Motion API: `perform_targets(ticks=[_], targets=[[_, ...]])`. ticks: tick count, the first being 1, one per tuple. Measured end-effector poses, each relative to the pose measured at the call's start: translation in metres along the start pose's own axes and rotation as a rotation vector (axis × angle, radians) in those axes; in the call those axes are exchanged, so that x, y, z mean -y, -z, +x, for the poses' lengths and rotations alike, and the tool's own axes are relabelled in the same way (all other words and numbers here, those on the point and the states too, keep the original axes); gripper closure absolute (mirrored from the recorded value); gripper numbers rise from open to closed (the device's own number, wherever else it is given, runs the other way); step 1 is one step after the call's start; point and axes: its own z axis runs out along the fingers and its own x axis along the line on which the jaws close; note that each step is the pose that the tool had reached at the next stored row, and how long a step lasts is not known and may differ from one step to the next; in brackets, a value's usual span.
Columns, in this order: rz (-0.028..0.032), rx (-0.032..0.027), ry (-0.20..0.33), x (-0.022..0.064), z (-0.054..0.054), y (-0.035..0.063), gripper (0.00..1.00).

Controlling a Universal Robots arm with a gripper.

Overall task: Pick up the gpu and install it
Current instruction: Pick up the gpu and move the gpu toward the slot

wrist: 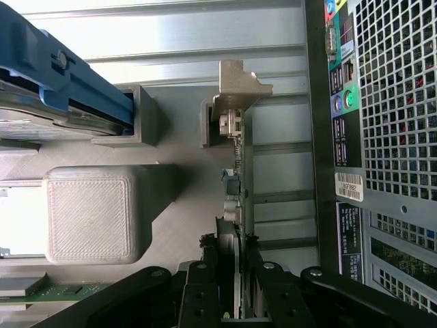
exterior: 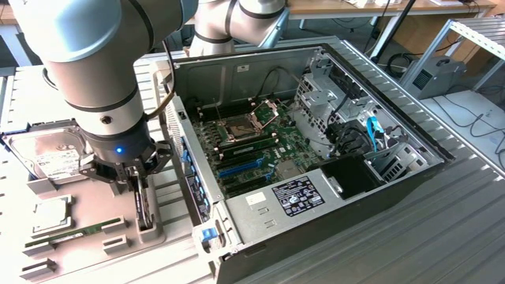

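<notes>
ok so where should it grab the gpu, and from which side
Probably by the top edge, pinching across the two flat faces, coming straight down. The gpu stands on its long edge in a slot of the grey holder, so only the upper edge is free. Stay off the bracket end.

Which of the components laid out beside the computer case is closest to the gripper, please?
The gpu: the thin black card standing on edge directly under the gripper. The hard drive and memory stick stand on edge farther off.
</notes>
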Motion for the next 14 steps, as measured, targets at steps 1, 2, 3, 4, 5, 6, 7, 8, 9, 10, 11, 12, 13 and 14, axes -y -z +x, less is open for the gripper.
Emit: perform_targets(ticks=[1, 2, 3, 4, 5, 6, 7, 8, 9, 10, 11, 12, 13, 14], targets=[[0.0000, 0.0001, 0.000, 0.0000, 0.0000, 0.0000, 0.74], [0.0000, 0.0000, 0.000, 0.0000, 0.0000, 0.0000, 0.74], [0.0000, 0.0000, 0.000, 0.0000, 0.0000, 0.0000, 0.74], [0.0000, 0.0000, 0.000, 0.0000, 0.0000, 0.0000, 0.74], [0.0000, 0.0000, 0.000, 0.0000, 0.0000, 0.0000, 0.74], [0.0000, 0.0000, 0.000, 0.0000, 0.0000, 0.0000, 0.74], [0.0000, 0.0000, 0.000, 0.0000, 0.0000, 0.0000, 0.74], [0.0000, 0.0000, 0.000, 0.0000, 0.0000, 0.0000, 0.74], [0.0000, 0.0000, 0.000, 0.0000, 0.0000, 0.0000, 0.74], [0.0000, 0.0000, 0.000, 0.0000, 0.0000, 0.0000, 0.74], [0.0000, 0.0000, 0.000, 0.0000, 0.0000, 0.0000, 0.74], [0.0000, 0.0000, 0.000, 0.0000, 0.0000, 0.0000, 0.74], [0.0000, 0.0000, 0.000, 0.0000, 0.0000, 0.0000, 0.74], [0.0000, 0.0001, 0.000, 0.0000, 0.0000, 0.0000, 0.74]])
